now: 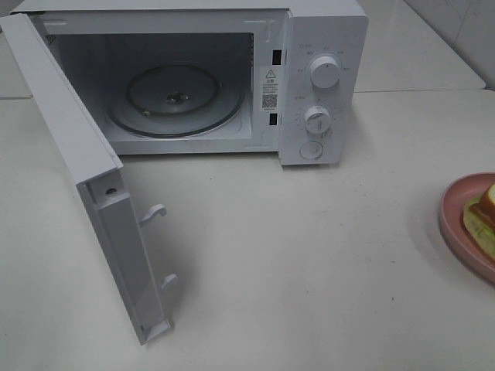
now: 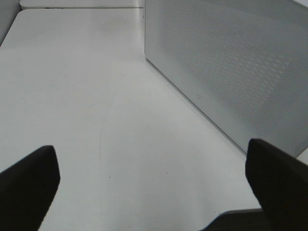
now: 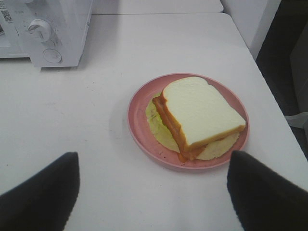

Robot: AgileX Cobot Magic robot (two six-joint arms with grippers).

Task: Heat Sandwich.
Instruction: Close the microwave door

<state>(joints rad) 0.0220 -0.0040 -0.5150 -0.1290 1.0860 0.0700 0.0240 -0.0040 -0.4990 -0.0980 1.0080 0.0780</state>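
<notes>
Here the sandwich point(image 3: 199, 115), white bread over orange filling and pale lettuce, lies on a pink plate point(image 3: 138, 122) near the right edge of the white table point(image 1: 309, 263). Beyond it stands the white microwave point(image 1: 321, 85), its door point(image 1: 85, 193) swung wide and the glass turntable point(image 1: 178, 100) bare. The right gripper point(image 3: 151, 192) hangs above the plate, jaws spread, holding nothing; the left gripper point(image 2: 151, 185) is likewise wide apart and empty beside the door.

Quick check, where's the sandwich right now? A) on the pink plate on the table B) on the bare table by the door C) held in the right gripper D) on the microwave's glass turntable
A: the sandwich lies on the pink plate on the table, the open right gripper short of it; the microwave turntable is bare.
</notes>
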